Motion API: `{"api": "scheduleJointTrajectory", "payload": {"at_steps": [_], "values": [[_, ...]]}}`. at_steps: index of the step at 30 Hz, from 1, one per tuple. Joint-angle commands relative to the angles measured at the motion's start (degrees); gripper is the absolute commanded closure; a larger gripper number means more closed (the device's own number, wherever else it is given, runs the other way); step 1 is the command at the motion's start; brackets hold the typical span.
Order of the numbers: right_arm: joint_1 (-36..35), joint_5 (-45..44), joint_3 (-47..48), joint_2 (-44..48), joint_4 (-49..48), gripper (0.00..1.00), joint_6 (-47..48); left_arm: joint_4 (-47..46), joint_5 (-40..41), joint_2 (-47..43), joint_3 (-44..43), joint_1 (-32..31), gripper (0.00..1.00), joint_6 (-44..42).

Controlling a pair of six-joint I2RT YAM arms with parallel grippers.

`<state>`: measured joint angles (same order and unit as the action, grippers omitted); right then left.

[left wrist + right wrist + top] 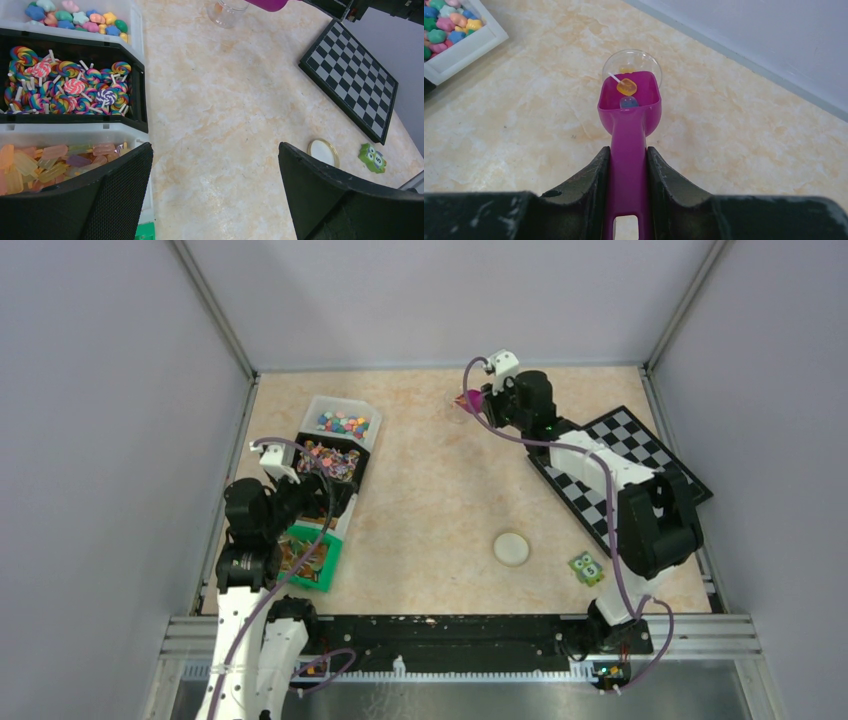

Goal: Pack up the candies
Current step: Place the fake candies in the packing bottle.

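Item: right end effector point(628, 155) with magenta scoop point(629, 107) at a clear jar point(632, 62); left end effector point(215, 150) above the bins.
Detail: right jaws clamped narrowly on the scoop's handle, its bowl over the jar's mouth, carrying an orange piece point(627, 87) on a stick and a blue piece point(628, 102). Left jaws spread fully, holding nothing. Candies point(67, 90) lie sorted in a white bin point(134, 30), a black bin point(142, 100) and a nearer tray at the desk's point(225, 100) left edge. Cream lid point(511, 548), owl block point(587, 567) and chessboard point(620, 470) lie to the right.
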<state>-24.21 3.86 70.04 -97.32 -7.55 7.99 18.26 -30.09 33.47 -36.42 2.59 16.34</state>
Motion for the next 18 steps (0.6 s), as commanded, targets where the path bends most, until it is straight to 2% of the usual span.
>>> {"api": "scheduleJointTrajectory", "payload": {"at_steps": [1, 9, 18], "values": [[0.48, -0.3, 4.37, -0.82, -0.98, 1.0, 1.32, -0.6, 0.61, -0.83, -0.58, -0.3, 0.01, -0.87], [0.48, -2.01, 8.79, -2.77, 5.0, 1.0, 2.11, -0.47, 0.96, -1.13, -0.57, -0.3, 0.01, -0.87], [0.48, -2.03, 9.94, -3.31, 7.0, 1.0, 2.93, -0.51, 0.8, -1.03, -0.42, -0.39, 0.01, -0.87]]}}
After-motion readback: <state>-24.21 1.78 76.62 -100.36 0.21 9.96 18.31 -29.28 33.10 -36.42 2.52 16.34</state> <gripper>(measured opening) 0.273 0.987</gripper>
